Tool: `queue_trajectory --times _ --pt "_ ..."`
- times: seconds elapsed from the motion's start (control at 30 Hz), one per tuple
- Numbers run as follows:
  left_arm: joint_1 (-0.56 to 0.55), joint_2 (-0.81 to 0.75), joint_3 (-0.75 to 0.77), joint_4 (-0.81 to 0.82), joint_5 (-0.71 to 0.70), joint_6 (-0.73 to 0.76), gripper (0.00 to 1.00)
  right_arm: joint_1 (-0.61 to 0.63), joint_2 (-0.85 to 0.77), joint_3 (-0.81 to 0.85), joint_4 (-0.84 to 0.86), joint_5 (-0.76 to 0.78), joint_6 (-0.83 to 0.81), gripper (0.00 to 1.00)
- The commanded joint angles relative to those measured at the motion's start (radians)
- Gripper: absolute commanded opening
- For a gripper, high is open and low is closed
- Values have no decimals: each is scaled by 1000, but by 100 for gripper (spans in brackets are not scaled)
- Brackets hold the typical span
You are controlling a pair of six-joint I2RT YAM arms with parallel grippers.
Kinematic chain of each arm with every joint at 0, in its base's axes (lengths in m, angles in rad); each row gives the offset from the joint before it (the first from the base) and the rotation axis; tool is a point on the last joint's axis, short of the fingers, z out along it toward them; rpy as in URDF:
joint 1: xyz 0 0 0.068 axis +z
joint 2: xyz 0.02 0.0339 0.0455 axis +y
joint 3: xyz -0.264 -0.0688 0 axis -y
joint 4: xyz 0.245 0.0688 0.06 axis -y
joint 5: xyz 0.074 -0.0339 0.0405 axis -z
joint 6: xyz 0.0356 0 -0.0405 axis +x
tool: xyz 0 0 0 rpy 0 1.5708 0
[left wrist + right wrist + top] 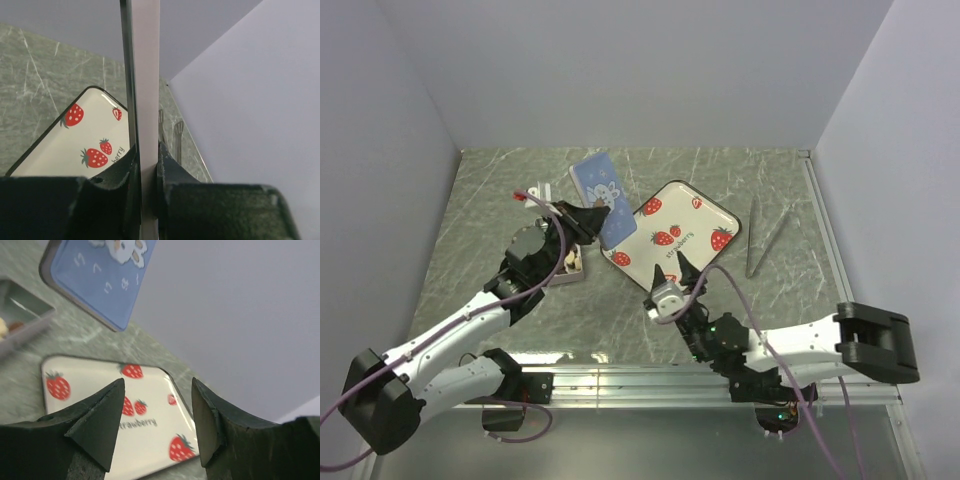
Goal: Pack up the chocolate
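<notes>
Currently: left gripper (588, 217) clamped on a blue lid (599, 188); right gripper (157, 385) open, empty, near strawberry tray (698, 212); chocolate (574, 260) in tin (568, 276).

We read "strawberry" in small dark letters on the cream rectangular tray printed with red strawberries (150, 410), low centre of the right wrist view. The left wrist view shows only "berry". The white characters on the blue flat lid (95, 280), upper left, are not legible to us.
</notes>
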Motion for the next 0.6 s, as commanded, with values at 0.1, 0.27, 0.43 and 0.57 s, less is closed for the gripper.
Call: queue_trajectory --times 0.1,0.27,0.43,0.57 --pt "54 -67 -22 75 136 19 1 6 -225 -37 0 -130 227 64" --pt "94 -121 -68 72 207 40 1 -33 -433 -31 -213 -188 399 64" --pt "118 -154 -85 49 335 91 1 -144 -596 15 -528 -374 665 65" --pt "134 -177 -100 52 464 148 1 -282 -557 93 -706 -564 821 65"
